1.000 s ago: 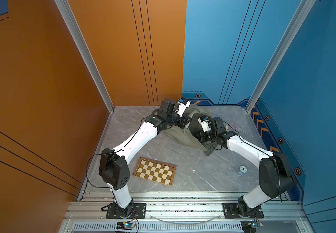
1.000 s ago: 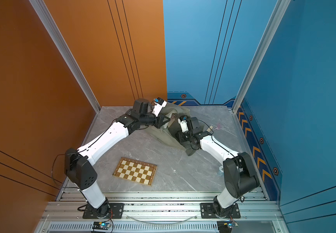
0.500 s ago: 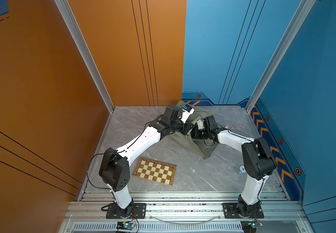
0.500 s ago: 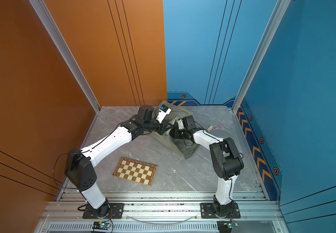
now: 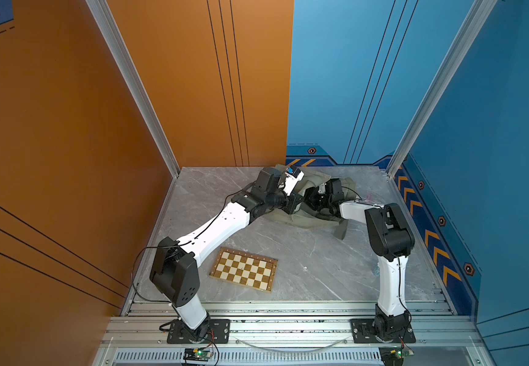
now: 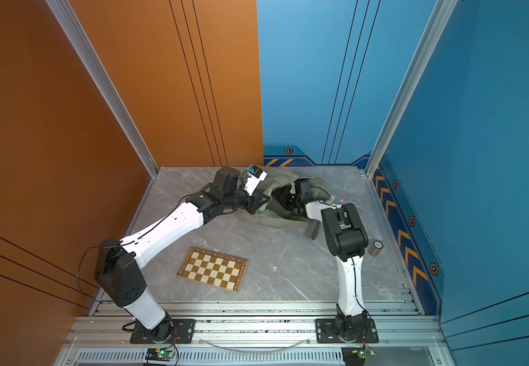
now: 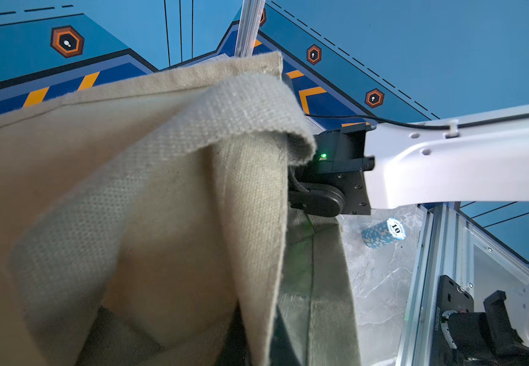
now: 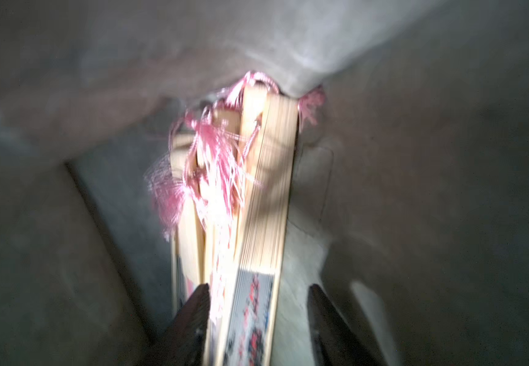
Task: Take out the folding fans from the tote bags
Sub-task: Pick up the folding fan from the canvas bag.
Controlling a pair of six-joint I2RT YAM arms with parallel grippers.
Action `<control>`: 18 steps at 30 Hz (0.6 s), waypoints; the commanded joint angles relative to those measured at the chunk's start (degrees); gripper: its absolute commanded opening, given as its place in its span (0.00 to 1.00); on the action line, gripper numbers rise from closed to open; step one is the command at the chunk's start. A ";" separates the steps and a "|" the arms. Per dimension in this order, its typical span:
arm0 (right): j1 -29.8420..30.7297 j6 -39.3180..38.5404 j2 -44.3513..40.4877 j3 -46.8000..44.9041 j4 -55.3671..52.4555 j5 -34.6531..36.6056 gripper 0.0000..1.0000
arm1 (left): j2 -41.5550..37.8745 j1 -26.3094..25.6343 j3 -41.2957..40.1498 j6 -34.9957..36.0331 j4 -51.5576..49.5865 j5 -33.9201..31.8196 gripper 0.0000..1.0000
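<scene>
The olive tote bag lies crumpled at the back of the table. My left gripper is shut on its fabric and holds an edge up. In the left wrist view the tote bag covers the jaws. My right gripper is inside the bag, its fingers hidden in both top views, and stands open. Its dark fingers flank a bundle of folding fans with pale ribs and pink tassels. Part of the bundle lies between them, with a gap on one side.
A brown-and-cream chessboard lies at the front centre. A stack of blue poker chips stands at the front right. A pink tassel shows on the table behind my right forearm.
My right arm has folded in and pushed its gripper into the bag, and its jaws have widened. My left gripper has shifted slightly down while still gripping the bag.
</scene>
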 commanded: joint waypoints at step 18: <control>0.88 11.59 4.11 -5.83 13.59 -2.42 0.57 | 5.95 4.56 20.36 21.79 -18.50 -3.92 0.00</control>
